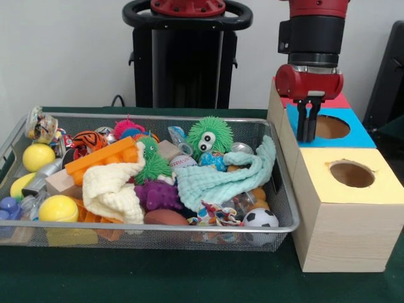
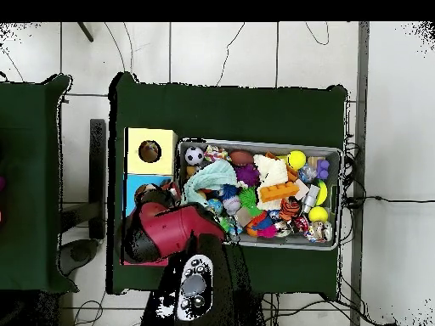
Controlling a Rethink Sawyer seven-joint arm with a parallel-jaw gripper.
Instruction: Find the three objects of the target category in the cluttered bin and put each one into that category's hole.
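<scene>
My gripper point(image 1: 308, 137) hangs over the left part of the blue-topped box point(image 1: 356, 129), beside its round hole point(image 1: 331, 127). Its two black fingers stand close together with nothing showing between them. The wire mesh bin point(image 1: 189, 228) holds several toys: a soccer ball point(image 1: 260, 218), a brown football point(image 1: 165, 217), yellow balls point(image 1: 58, 207), a green spiky creature point(image 1: 210, 136), a purple spiky toy point(image 1: 158, 194) and an orange block point(image 1: 104, 155). In the overhead view the red arm point(image 2: 170, 231) hides the gripper and most of the blue box point(image 2: 134, 188).
A yellow-topped wooden box point(image 1: 366, 183) with a hole point(image 1: 351, 173) stands nearest, right of the bin. A red-topped box point(image 1: 338, 101) sits behind the blue one. A mint cloth point(image 1: 218, 178) and a cream cloth point(image 1: 113, 189) lie over the toys.
</scene>
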